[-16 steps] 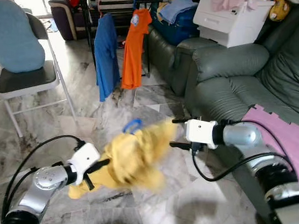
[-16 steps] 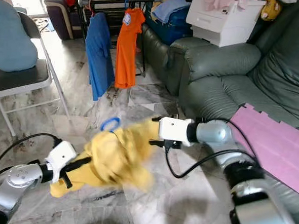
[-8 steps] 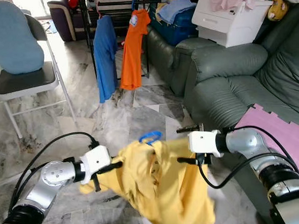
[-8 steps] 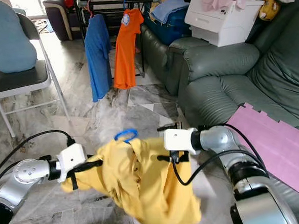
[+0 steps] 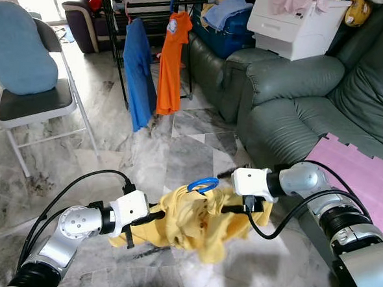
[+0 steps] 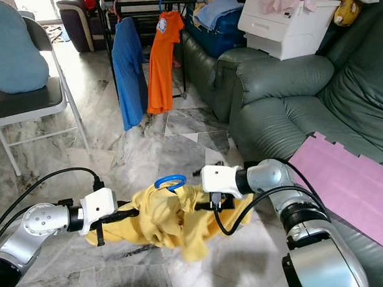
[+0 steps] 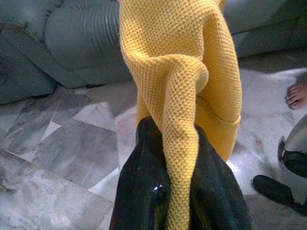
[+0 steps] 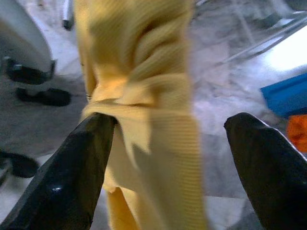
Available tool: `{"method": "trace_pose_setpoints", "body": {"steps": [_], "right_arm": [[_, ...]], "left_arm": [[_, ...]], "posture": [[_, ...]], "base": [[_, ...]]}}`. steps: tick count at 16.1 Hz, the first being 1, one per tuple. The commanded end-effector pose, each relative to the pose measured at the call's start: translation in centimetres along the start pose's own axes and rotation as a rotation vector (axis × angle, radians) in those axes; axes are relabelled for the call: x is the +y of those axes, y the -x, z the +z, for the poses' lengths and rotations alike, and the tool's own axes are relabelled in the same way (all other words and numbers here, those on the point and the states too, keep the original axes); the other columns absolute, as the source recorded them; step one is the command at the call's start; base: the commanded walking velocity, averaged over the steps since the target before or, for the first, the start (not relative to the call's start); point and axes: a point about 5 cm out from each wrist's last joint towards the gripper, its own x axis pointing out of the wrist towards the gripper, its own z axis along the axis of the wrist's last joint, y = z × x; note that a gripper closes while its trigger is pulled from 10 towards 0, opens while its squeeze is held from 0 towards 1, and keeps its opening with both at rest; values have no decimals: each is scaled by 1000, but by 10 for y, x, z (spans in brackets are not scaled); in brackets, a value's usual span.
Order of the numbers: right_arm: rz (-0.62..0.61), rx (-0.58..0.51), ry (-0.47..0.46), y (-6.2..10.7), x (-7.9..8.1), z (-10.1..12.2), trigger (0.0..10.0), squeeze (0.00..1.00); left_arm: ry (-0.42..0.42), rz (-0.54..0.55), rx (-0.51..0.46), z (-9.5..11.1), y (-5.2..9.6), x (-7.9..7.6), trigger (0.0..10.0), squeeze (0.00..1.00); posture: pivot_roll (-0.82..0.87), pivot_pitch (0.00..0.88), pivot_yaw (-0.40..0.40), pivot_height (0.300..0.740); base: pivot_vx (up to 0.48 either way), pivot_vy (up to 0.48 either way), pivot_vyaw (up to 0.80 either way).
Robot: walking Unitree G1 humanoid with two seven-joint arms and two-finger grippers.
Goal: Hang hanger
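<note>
Left eye view: a crumpled yellow knit shirt [image 5: 193, 222] with a blue plastic hanger hook [image 5: 202, 184] poking from its top hangs between both arms, low over the grey marble floor [image 5: 158, 151].
Left claw: the left claw [image 5: 153, 216] is at 9 o'clock of the shirt; in the left wrist view its black fingers [image 7: 144, 191] are pressed together, pinching a fold of the yellow cloth.
Right claw: the right claw [image 5: 230, 209] is at 3 o'clock of the shirt; in the right wrist view its fingers [image 8: 76, 177] are spread wide, the cloth touching one finger and well apart from the other.
Drying rack: a black metal clothes rack [image 5: 117, 22] stands at 12 o'clock, well apart from the shirt, carrying a blue shirt [image 5: 138, 72] and an orange shirt [image 5: 171, 64].
Sofa: a dark green leather sofa [image 5: 299, 91] lies at 2 o'clock, with a pink foam mat [image 5: 359, 173] on its seat and a white plastic box [image 5: 296, 26] on its far arm.
Chair: a folding chair with a blue cushion [image 5: 22, 48] stands at 10 o'clock.
Person: a bare foot [image 7: 297, 96] rests on the floor in the left wrist view.
</note>
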Motion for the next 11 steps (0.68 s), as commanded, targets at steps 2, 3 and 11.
{"method": "trace_pose_setpoints", "body": {"steps": [2, 3, 11], "right_arm": [[13, -13, -28, -2, -3, 3, 0, 0], [28, -15, -40, -3, -3, 3, 0, 0], [76, -10, -78, 1, 0, -1, 0, 0]], "left_arm": [[-70, 7, -62, 18, -3, 10, 0, 0], [-73, 10, -63, 18, -2, 11, 0, 0], [-71, 25, -61, 16, -2, 13, 0, 0]], "posture": [[-39, 0, 18, 740], [-39, 0, 17, 740], [-41, 0, 15, 740]], "base": [[0, 0, 0], [0, 0, 0], [0, 0, 0]]}}
